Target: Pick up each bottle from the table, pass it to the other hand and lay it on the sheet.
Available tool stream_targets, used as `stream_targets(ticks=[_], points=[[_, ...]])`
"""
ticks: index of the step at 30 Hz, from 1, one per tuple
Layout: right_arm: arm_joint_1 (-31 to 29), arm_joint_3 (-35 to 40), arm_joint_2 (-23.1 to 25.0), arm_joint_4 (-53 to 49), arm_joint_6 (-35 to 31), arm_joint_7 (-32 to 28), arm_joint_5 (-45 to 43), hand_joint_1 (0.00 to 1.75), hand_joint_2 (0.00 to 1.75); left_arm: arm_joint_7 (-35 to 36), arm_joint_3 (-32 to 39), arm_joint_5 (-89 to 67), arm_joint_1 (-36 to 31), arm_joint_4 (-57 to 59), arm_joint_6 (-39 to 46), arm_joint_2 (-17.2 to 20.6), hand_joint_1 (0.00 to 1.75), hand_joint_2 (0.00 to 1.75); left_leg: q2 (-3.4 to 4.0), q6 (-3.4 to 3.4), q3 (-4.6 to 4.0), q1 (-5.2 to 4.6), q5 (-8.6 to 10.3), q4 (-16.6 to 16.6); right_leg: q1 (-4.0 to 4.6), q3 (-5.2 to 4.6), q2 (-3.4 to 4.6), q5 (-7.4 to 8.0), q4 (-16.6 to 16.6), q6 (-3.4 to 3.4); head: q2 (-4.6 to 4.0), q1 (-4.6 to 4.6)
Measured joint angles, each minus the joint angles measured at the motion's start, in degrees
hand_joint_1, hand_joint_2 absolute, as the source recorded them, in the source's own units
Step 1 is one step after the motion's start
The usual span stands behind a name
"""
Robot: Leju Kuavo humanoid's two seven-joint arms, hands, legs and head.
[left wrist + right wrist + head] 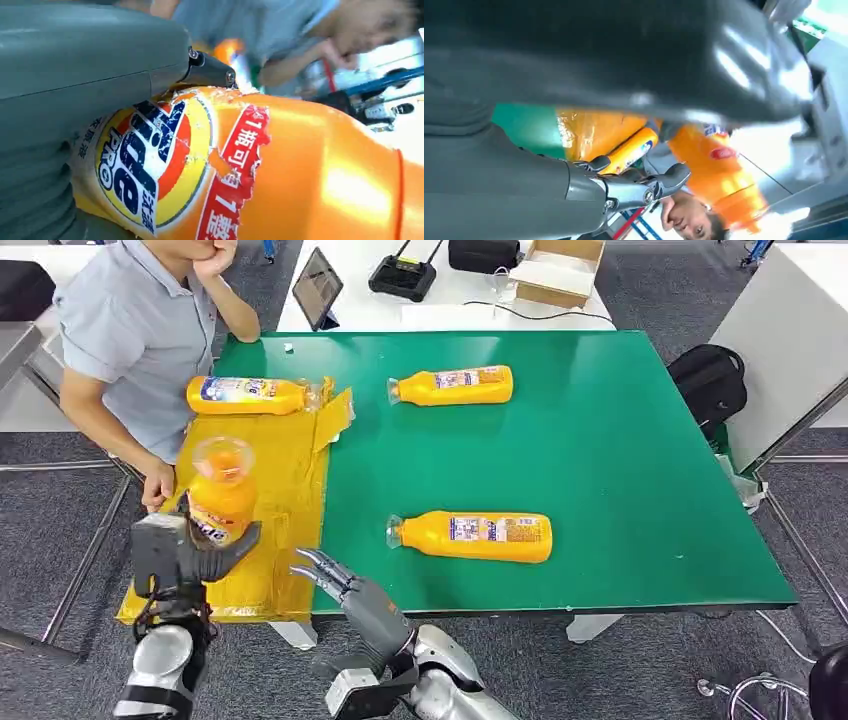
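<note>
My left hand [185, 550] grips an orange bottle [220, 495] upright above the near end of the yellow sheet [285, 470]; its label fills the left wrist view, bottle [240, 165]. My right hand [350, 595] hovers open just right of it at the table's front edge, fingers spread, holding nothing; the held bottle [719, 175] shows beyond its fingers [644, 185]. One orange bottle [248, 395] lies on the sheet's far end. Two more lie on the green table: one far [452, 386], one near [472, 536].
A person in a grey shirt [140, 330] sits at the table's left, one hand [157, 487] by the sheet's edge. Behind the green table [620, 440] a white table holds a tablet [317, 287], a controller [403, 278] and a cardboard box [560, 270]. A black bag [708, 380] lies at the right.
</note>
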Motion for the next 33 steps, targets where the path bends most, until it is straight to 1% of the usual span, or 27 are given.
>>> stream_targets(ticks=[1,3,5,7,10,12,14,16,17,19,22,23,25,29,32,33], points=[[0.0,0.0,0.0,0.0,0.0,-0.2,-0.1,0.0,0.0,0.8,0.0,-4.3,-1.1,0.4,1.0,0.6,1.75,1.75,0.0,0.0,0.01,0.0,0.01,0.0,0.0,-0.01,0.0,0.0,0.0,0.0,0.0,0.0],[0.0,0.0,0.0,-0.1,0.6,-0.3,-0.2,0.0,0.0,6.3,-0.5,-17.0,-4.4,3.4,1.8,2.0,1.75,1.75,-0.01,0.04,0.01,0.01,0.06,0.0,0.0,0.01,-0.02,0.0,0.0,0.0,0.0,0.0],[0.0,0.0,0.0,-0.3,1.3,-0.3,-0.2,0.0,0.0,10.8,-1.8,-28.5,-7.6,8.2,0.0,3.3,1.75,1.75,-0.01,0.03,0.01,0.01,0.07,0.0,0.0,0.02,-0.01,0.01,0.0,0.0,0.0,0.0],[0.0,0.0,0.1,-0.5,1.9,-0.3,-0.2,0.0,0.0,13.0,-3.2,-34.9,-10.3,13.3,-2.5,4.6,1.75,1.75,0.03,0.02,0.01,0.01,0.08,0.0,0.0,-0.01,0.0,0.04,0.0,0.0,0.0,0.0],[0.0,0.0,0.2,-0.7,2.8,-0.6,-0.2,0.0,0.0,14.1,-6.1,-39.5,-14.3,22.1,-9.2,5.6,1.75,1.75,0.02,0.02,0.01,-0.01,0.09,0.0,-0.02,0.02,0.0,0.04,0.0,0.0,0.0,0.02],[-0.1,0.2,0.3,-0.9,3.6,-0.7,-0.2,0.0,0.0,13.8,-7.8,-40.8,-16.1,28.1,-11.5,5.7,1.75,1.75,0.02,0.02,0.0,-0.03,0.09,0.0,-0.02,0.01,0.01,0.04,0.0,0.0,0.0,0.0],[-0.2,0.4,0.3,-0.9,4.0,-0.9,-0.1,0.0,0.0,12.3,-9.3,-40.8,-18.2,34.2,-13.1,5.6,1.75,1.75,0.0,0.02,0.01,-0.05,0.09,0.0,-0.04,0.04,-0.01,0.03,0.0,0.0,0.0,0.02],[-0.3,0.7,0.3,-0.9,4.3,-0.9,-0.3,0.0,0.0,11.2,-10.0,-39.5,-21.5,39.2,-15.4,5.4,1.75,1.75,-0.29,0.02,0.08,-0.06,0.09,0.0,-0.05,0.25,-0.27,-0.02,0.0,0.0,0.0,0.02],[-0.5,0.8,0.4,-0.9,4.4,-0.9,-0.4,0.0,0.0,10.8,-10.3,-38.8,-22.9,41.6,-16.4,5.3,1.75,1.75,-0.32,0.03,0.16,-0.05,0.08,0.0,-0.04,0.35,-0.29,-0.04,0.0,0.0,0.0,-0.02],[-0.8,1.1,0.7,-0.9,4.5,-0.9,-0.5,0.0,0.0,10.5,-10.7,-38.4,-25.0,45.1,-17.3,5.3,1.75,1.75,-0.32,0.02,0.36,-0.04,0.06,0.0,-0.03,0.49,-0.28,-0.07,0.0,-0.02,0.0,-0.02],[-1.1,1.3,0.7,-0.9,4.7,-1.0,-1.0,0.0,0.0,11.1,-11.1,-38.3,-27.5,48.9,-18.1,4.9,1.75,1.75,-0.32,-0.04,0.41,-0.02,0.16,-0.1,-0.01,0.49,-0.28,-0.04,0.0,-0.09,0.0,0.0],[-1.3,1.6,0.7,-0.8,4.8,-1.0,-1.2,0.0,0.0,11.8,-11.3,-38.3,-28.4,50.4,-18.6,4.7,1.68,1.75,-0.31,-0.11,0.4,-0.02,0.24,-0.1,-0.01,0.48,-0.28,0.01,0.0,-0.16,0.0,-0.02],[-1.4,1.9,0.8,-0.7,5.0,-1.0,-1.2,0.0,0.0,12.6,-11.5,-38.2,-29.7,52.3,-19.0,4.4,0.0,1.75,-0.3,-0.13,0.43,-0.02,0.35,-0.1,-0.01,0.49,-0.27,0.11,0.0,-0.27,0.0,0.0],[-1.5,2.3,0.8,-0.5,4.8,-1.1,-1.7,0.0,0.0,13.0,-11.6,-36.3,-31.3,54.9,-18.9,3.7,0.0,1.75,-0.3,-0.06,0.41,-0.03,0.49,-0.1,-0.02,0.49,-0.27,0.32,0.0,-0.07,0.0,0.02],[-1.5,2.4,0.8,-0.1,4.6,-1.1,-2.2,0.0,0.0,7.4,-9.5,-29.6,-31.9,55.8,-22.3,3.4,0.0,1.75,-0.3,-0.03,0.39,-0.04,0.54,-0.1,-0.03,0.47,-0.27,0.34,0.0,-0.07,0.0,0.0],[-1.5,2.5,0.8,0.1,4.5,-1.1,-2.2,0.0,0.0,6.6,-8.9,-28.6,-31.9,55.8,-22.9,3.4,0.0,1.75,-0.3,-0.03,0.38,-0.04,0.54,-0.1,-0.03,0.48,-0.27,0.34,0.0,-0.07,0.0,0.0]])
